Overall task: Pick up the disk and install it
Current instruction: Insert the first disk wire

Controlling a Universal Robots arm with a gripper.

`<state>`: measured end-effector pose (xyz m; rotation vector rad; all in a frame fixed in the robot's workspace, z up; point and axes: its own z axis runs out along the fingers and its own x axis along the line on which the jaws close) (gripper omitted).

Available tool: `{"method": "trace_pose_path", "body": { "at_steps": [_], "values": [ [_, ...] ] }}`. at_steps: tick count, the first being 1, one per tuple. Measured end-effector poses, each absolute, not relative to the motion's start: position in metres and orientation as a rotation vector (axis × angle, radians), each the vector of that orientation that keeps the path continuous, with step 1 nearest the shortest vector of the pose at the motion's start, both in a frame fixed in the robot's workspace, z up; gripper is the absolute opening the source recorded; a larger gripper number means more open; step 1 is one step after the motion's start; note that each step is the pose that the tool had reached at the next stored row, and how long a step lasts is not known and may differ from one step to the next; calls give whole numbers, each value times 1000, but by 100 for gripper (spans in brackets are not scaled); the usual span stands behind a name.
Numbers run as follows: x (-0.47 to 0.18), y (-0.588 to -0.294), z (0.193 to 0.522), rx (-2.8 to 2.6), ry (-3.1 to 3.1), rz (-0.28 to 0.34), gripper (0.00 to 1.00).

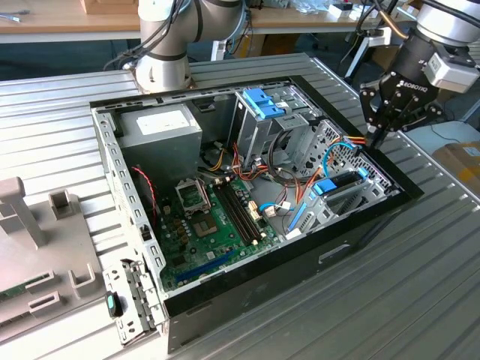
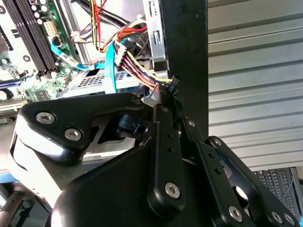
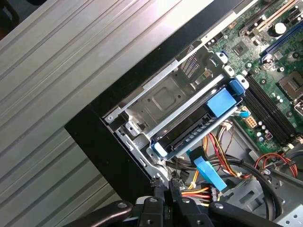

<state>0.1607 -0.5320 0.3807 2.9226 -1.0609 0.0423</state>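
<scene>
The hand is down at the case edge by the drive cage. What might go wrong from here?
1. The hand sits among the red and yellow cables; moving off may snag or unplug them.
2. It is close to the black case rim; a sideways move may strike it.
3. A dragged cable could disturb the disk in its cage.

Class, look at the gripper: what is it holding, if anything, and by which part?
A power cable, by its black connector. The gripper sits at the edge of the case among cable connectors; the disk lies in its bay, apart from it.
</scene>
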Motion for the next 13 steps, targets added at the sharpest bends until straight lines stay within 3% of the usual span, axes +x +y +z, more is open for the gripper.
{"method": "trace_pose_path", "body": {
  "at_steps": [13],
  "values": [
    [154,-532,380,2824,-1297,38,17]
  ]
}}
